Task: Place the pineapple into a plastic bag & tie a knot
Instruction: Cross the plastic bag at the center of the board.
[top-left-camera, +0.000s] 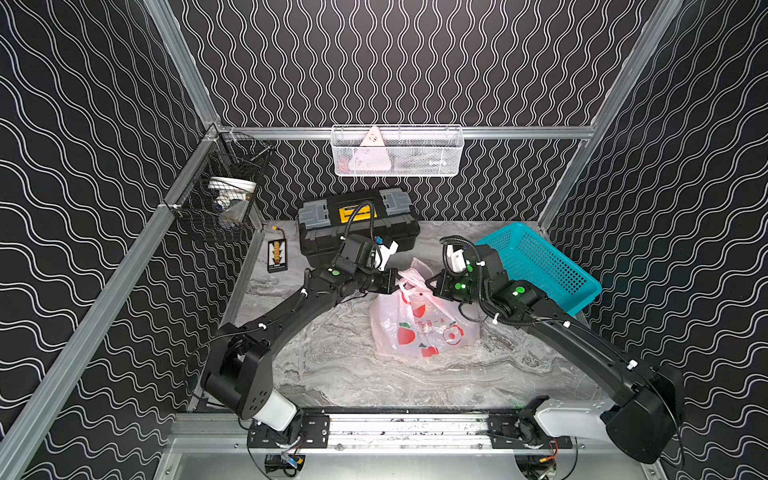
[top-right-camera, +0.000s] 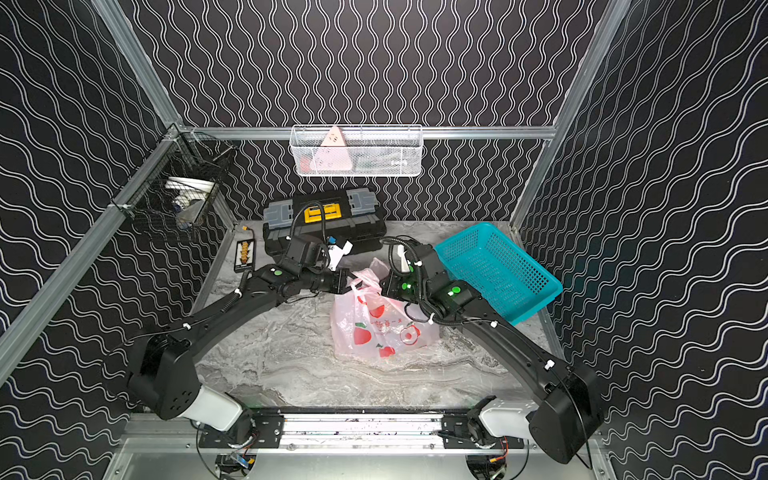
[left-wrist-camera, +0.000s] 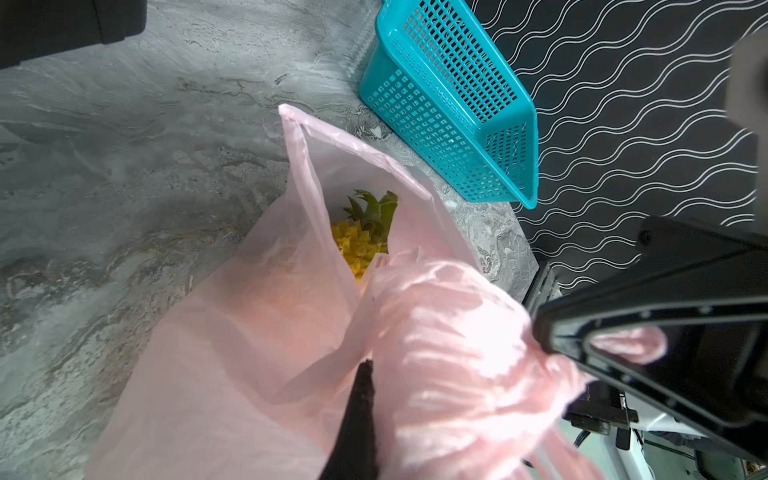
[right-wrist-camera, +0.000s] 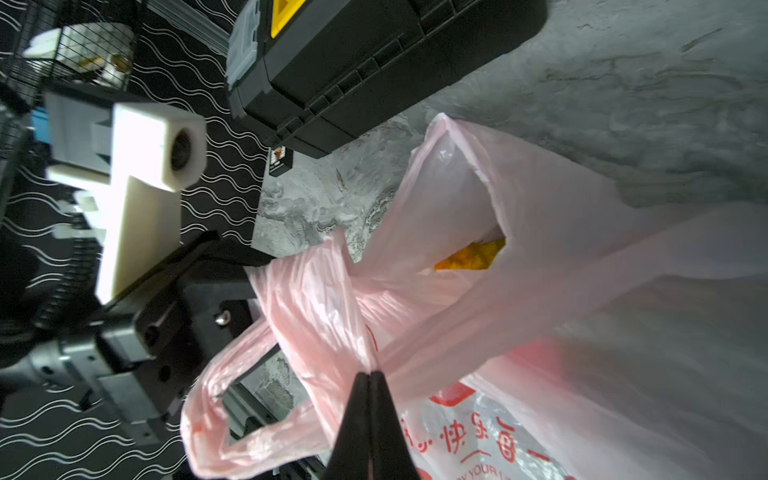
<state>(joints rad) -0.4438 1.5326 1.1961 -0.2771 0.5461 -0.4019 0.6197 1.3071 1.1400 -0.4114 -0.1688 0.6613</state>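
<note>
The pale-pink plastic bag (top-left-camera: 424, 328) with red apples stands mid-table in both top views. Through its open mouth the pineapple (left-wrist-camera: 365, 232) shows inside, yellow flesh and green leaves, also a yellow patch of pineapple (right-wrist-camera: 473, 255) in the right wrist view. My left gripper (top-left-camera: 397, 280) is shut on one handle strip at the bag's top; pink film covers one finger (left-wrist-camera: 361, 399). From the opposite side, my right gripper (right-wrist-camera: 370, 374) is shut on the other handle strip (right-wrist-camera: 324, 316). The two strips cross between the grippers. A knot is not in view.
A teal perforated basket (top-left-camera: 540, 266) lies tilted behind the right arm. A black toolbox (top-left-camera: 361, 224) stands at the back, with a small black device (top-left-camera: 276, 253) beside it. A wire basket (top-left-camera: 224, 203) hangs on the left wall, a white mesh one (top-left-camera: 397, 151) on the back wall.
</note>
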